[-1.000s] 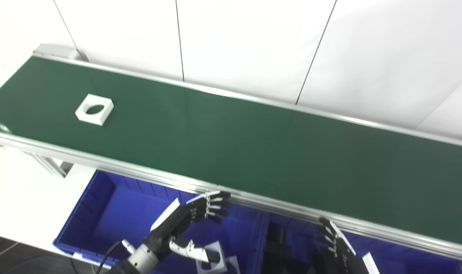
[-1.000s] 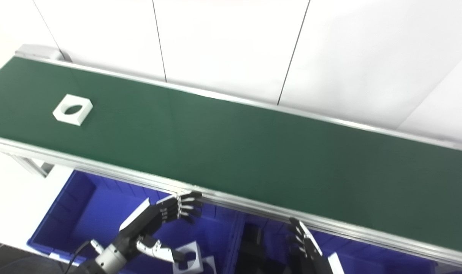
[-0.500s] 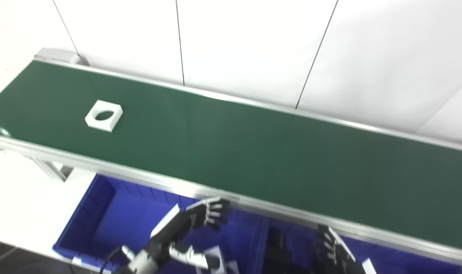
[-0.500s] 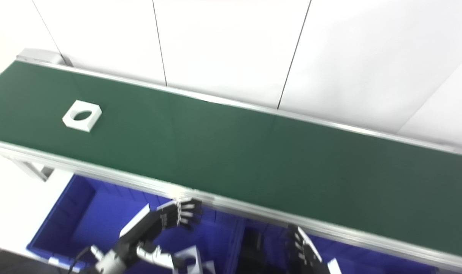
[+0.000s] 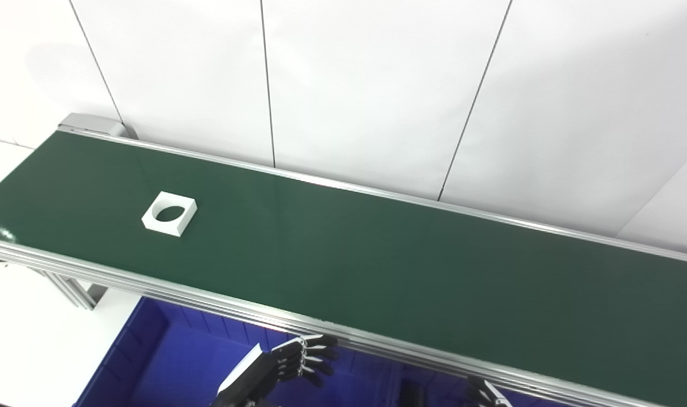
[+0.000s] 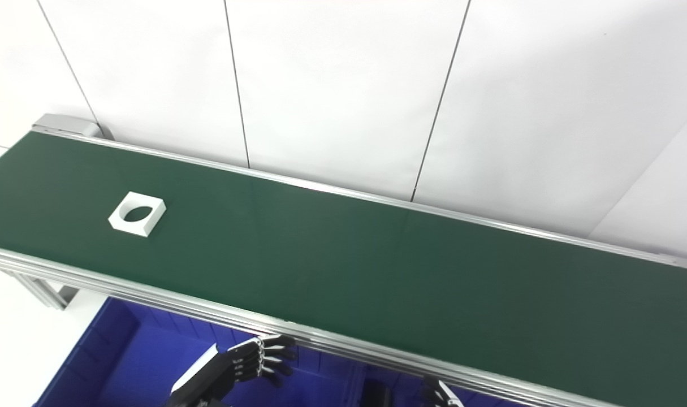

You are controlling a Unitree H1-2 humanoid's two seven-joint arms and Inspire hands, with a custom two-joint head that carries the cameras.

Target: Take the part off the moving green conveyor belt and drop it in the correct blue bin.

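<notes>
A white square part with a round hole lies flat on the green conveyor belt, near its left end. My left hand hovers below the belt's near rail, over the blue bin, open with fingers spread and nothing in it. It is far from the part, down and to the right. Of my right hand only extended fingertips show at the bottom edge, under the rail; they hold nothing.
An aluminium rail runs along the belt's near edge, between my hands and the belt. A white panelled wall stands behind the belt. A metal frame leg stands at the left, beside the bin.
The camera has tilted up, so the whole picture has shifted down and the bins and hands are mostly cut off. The white part has ridden a little to the right along the belt.
</notes>
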